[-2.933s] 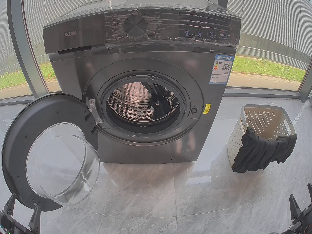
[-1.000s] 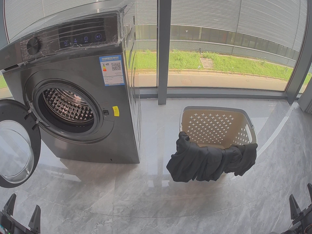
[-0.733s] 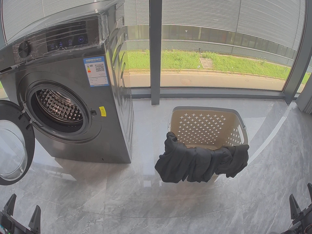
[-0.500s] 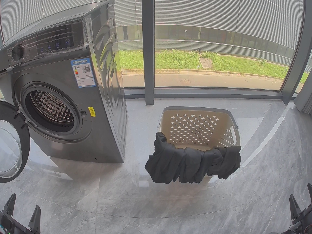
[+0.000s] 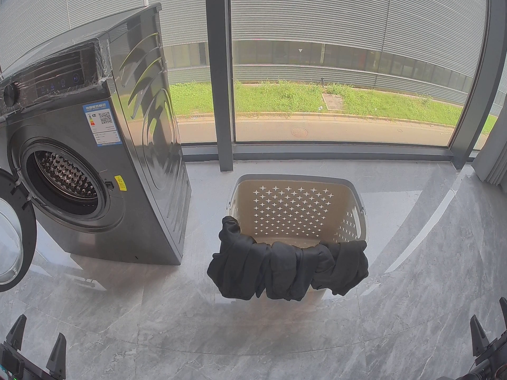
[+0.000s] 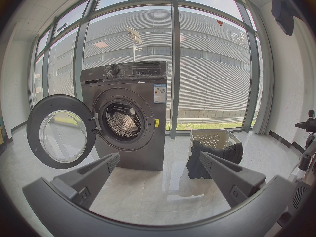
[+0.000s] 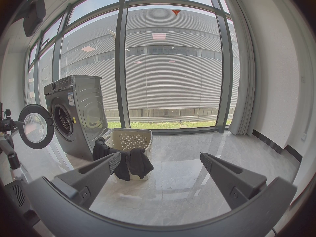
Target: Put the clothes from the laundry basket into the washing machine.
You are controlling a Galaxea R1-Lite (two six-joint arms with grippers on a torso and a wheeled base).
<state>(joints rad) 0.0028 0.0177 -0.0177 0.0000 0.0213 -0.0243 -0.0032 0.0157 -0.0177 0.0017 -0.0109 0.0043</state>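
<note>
Camera swings from washing machine (image 5: 138, 186) to laundry basket (image 5: 296, 179), clothes (image 5: 280, 270) on its rim, apparently none loaded; left hand (image 6: 158, 155), right hand (image 7: 158, 156) apart.

Grey marble floor (image 5: 296, 333), floor-to-ceiling windows (image 5: 338, 54), dark window frame (image 5: 219, 80), daylight, lawn outside (image 5: 296, 96)

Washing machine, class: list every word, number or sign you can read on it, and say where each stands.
Nothing on the dark grey front-loading washing machine reads clearly.
The blue-and-white rectangular label on its front: print too small.
The small yellow sticker beside the door opening: too small.
The film-wrapped control panel: lit blue symbols, blurred.
</note>
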